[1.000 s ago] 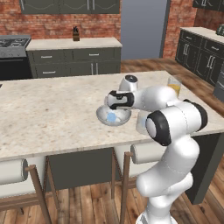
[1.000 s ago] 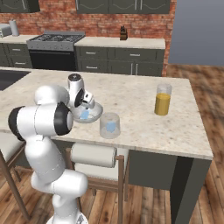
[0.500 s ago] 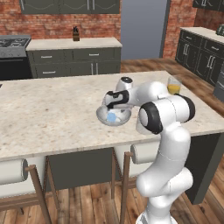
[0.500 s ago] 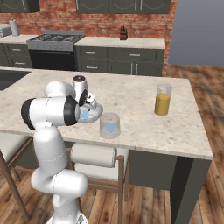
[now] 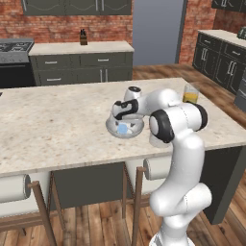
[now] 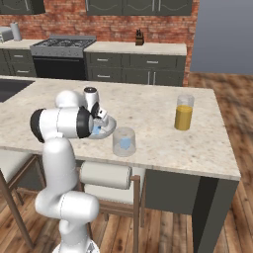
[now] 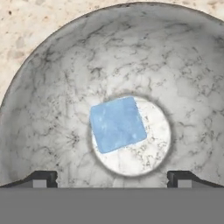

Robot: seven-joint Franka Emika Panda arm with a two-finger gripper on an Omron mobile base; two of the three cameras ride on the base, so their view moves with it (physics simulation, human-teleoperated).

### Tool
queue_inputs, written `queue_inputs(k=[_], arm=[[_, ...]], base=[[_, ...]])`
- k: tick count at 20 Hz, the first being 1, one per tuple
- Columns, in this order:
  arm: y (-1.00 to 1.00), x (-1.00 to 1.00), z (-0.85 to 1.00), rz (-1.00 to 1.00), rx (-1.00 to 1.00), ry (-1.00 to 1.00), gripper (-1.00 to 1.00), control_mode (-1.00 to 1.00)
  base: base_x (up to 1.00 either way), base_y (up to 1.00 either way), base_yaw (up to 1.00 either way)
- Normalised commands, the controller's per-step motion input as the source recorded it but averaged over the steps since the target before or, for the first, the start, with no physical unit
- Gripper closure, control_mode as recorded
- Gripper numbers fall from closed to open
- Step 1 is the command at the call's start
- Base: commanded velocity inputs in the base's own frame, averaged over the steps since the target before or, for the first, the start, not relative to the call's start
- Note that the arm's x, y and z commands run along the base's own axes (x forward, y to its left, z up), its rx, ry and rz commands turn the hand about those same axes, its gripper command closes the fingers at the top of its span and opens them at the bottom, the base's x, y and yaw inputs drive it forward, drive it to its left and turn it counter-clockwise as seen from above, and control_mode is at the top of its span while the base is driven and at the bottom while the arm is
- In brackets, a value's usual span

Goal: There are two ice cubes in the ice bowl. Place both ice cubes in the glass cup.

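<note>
The ice bowl (image 5: pixel 111 129), a shallow grey speckled dish, sits on the island counter near its front edge. One light-blue ice cube (image 7: pixel 117 124) lies flat at the bowl's (image 7: pixel 52 87) centre. My gripper (image 5: pixel 123 119) hangs just above the bowl, pointing down, open, with the cube between and ahead of its fingertips (image 7: pixel 41 178). The glass cup (image 6: pixel 124 142) stands on the counter just right of the bowl (image 6: pixel 109 129), and a second ice cube (image 6: pixel 126 143) rests inside it. In the right base view the gripper (image 6: pixel 99 123) is partly hidden by my own arm.
A glass of amber liquid (image 6: pixel 183 112) stands further right on the counter (image 6: pixel 163 143), also seen as the amber glass (image 5: pixel 190 94) behind my arm. Stools (image 5: pixel 12 187) are tucked under the counter's front edge. Bare counter (image 5: pixel 57 120) stretches to the left.
The hand has shifted a little over the bowl and settled lower, while the elbow swung round. The gripper stayed open.
</note>
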Motion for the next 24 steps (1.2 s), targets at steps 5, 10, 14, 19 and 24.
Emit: queue_inputs(k=[5, 10, 14, 19, 24], arm=[[0.00, 0.23, -0.29, 0.00, 0.00, 0.02, -1.00, -1.00], [0.00, 0.32, -0.23, 0.00, 0.00, 0.00, -1.00, -1.00], [0.00, 0.20, -0.21, 0.00, 0.00, 0.01, -1.00, -1.00], [0.00, 0.00, -0.23, 0.00, 0.00, 0.06, 1.00, -1.00], [0.05, -0.23, -0.04, 0.01, 0.00, 0.01, 1.00, -1.00]], base=[[0.00, 0.00, 0.00], [0.00, 0.00, 0.00], [0.00, 0.00, 0.00], [0.00, 0.00, 0.00], [0.00, 0.00, 0.00]])
